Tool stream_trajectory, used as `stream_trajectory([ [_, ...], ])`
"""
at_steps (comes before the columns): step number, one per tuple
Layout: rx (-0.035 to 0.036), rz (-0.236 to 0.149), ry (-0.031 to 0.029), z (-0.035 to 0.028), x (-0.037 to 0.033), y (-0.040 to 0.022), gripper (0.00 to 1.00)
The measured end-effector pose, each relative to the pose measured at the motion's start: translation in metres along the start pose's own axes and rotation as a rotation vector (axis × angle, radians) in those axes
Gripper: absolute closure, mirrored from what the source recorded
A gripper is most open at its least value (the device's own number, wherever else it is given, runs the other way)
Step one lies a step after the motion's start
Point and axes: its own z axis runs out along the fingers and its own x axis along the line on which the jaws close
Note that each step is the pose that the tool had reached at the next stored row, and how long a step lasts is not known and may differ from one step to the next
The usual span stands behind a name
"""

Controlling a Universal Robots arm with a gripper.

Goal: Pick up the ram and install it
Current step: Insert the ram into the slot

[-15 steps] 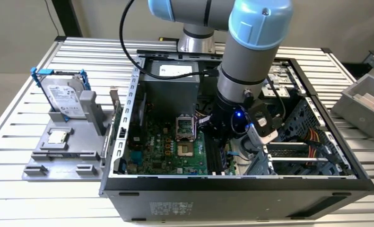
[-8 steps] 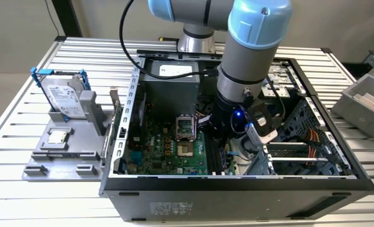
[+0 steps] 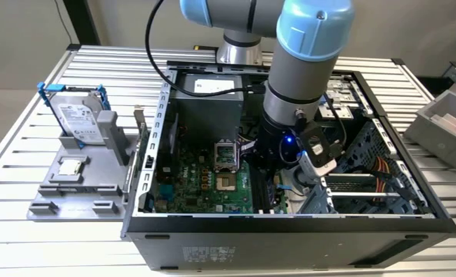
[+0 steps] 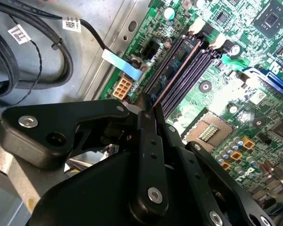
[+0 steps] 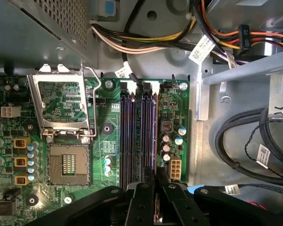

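The ram [image 4: 178,71] is a thin stick seen edge-on, standing along one of the long black motherboard slots [image 5: 139,127] inside the open computer case [image 3: 289,222]. My gripper [image 4: 150,107] reaches down into the case [image 3: 278,173] over the middle of the slots. In both wrist views its black fingers [image 5: 142,197] are closed on the middle of the ram's upper edge. The stick's far end reaches the white slot latches [image 4: 220,41]. Whether it is fully seated in the slot cannot be seen.
A silver hard drive in a blue frame [image 3: 78,118] stands on a grey holder at the exterior view's left. An open processor socket [image 5: 68,162] lies beside the slots. Black cables [image 5: 245,141] and coloured wires [image 5: 146,44] run close by. A grey bin [image 3: 447,130] sits at the right.
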Motion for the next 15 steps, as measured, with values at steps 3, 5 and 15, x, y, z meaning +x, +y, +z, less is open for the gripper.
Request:
stream_trajectory([
  [3, 0.0005, 0.008, 0.0001, 0.0013, 0.0002, 0.0000, 1.00],
  [5, 0.0005, 0.013, 0.0002, 0.0031, 0.0003, 0.0000, 1.00],
  [15, -0.0004, 0.017, 0.0003, 0.0048, 0.0003, 0.0002, 0.00],
])
